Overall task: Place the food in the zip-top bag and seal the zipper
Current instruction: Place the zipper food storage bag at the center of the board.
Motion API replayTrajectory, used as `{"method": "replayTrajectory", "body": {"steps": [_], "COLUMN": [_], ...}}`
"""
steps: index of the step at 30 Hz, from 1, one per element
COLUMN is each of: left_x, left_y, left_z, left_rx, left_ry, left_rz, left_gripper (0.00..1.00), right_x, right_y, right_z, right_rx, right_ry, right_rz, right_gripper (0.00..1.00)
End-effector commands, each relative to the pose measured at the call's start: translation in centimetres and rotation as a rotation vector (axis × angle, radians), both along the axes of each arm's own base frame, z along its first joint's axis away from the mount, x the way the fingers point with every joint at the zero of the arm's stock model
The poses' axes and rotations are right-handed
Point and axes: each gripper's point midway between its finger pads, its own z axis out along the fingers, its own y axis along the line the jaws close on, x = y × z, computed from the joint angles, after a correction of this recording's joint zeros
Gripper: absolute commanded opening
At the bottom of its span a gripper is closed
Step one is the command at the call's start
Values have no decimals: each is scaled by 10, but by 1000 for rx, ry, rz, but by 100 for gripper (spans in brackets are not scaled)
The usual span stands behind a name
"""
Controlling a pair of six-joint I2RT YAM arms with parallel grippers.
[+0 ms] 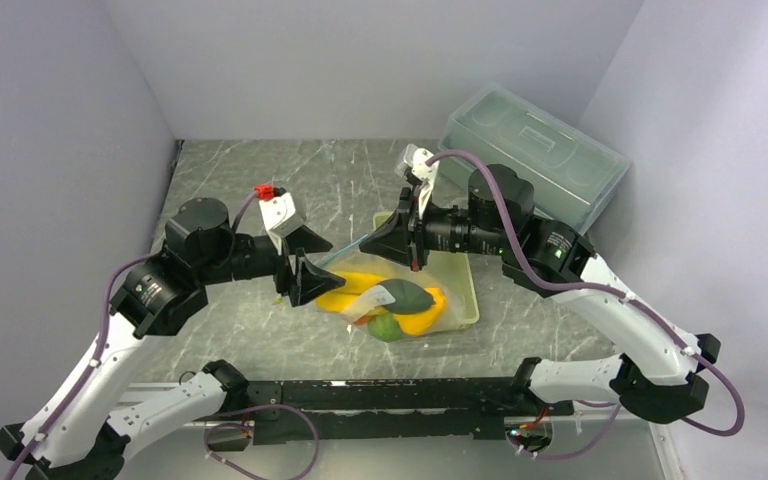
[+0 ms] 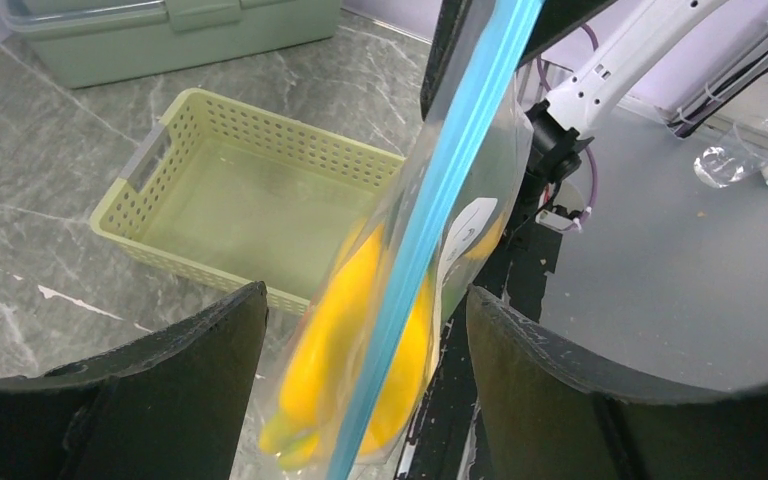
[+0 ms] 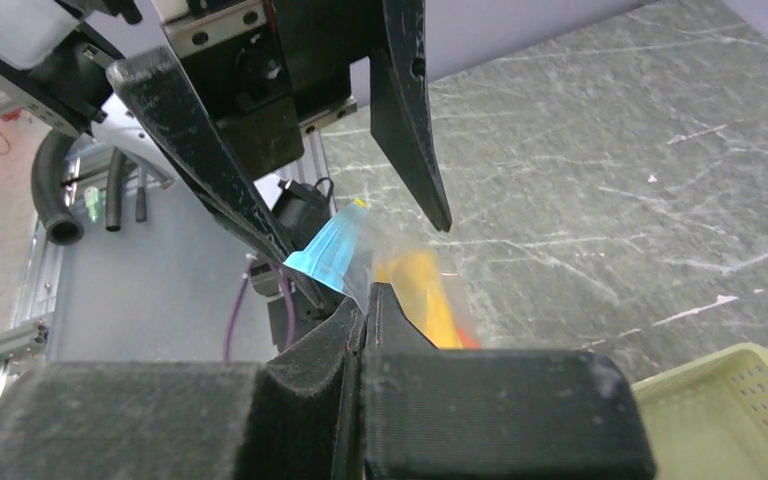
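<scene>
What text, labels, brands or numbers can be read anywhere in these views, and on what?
No text is readable.
White patch on the avocado in the zip-top bag: too blurred to read.
Faint mark on the left arm's joint housing: too small to read.

From above and behind the arm bases we looked down over the whole tabletop [image 1: 260, 170]. Our left wrist view sat close against the zipper [image 2: 450, 190], facing the basket [image 2: 290, 140] beyond. Our right wrist view, equally near, faced along that same strip toward the left gripper [image 3: 375, 255].
</scene>
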Motion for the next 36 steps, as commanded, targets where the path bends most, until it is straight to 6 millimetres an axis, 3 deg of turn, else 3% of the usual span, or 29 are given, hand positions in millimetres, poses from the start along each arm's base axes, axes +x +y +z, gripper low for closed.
{"method": "replayTrajectory", "body": {"steps": [1,10,15,23,30,36], "left_x": [-6,-4,-3,0,2,4], "left_y": [-6,-7,-9,-15,-17,-16], "left_z": [4,-8,-11,-16,-16,-14], "left_rx": [-30,-24,-25,-33,-27,-21], "left_ry": [-24,-13,-8,12,29,20], "left_rz": [-61,-56,-61,-74,-76,-65], "left_gripper": [77,74,66,40,0,0], "right_x": [0,1,1,0,3,15], "right_y": [5,9,12,12,9,5], "right_z": [42,54,55,53,47,34], "right_rx": [138,179,192,202,194,161], "right_ry": [-45,-30,-22,-8,-3,8], "right_rz": [16,43,59,76,63,-4], "right_gripper": [0,0,0,0,0,0]}}
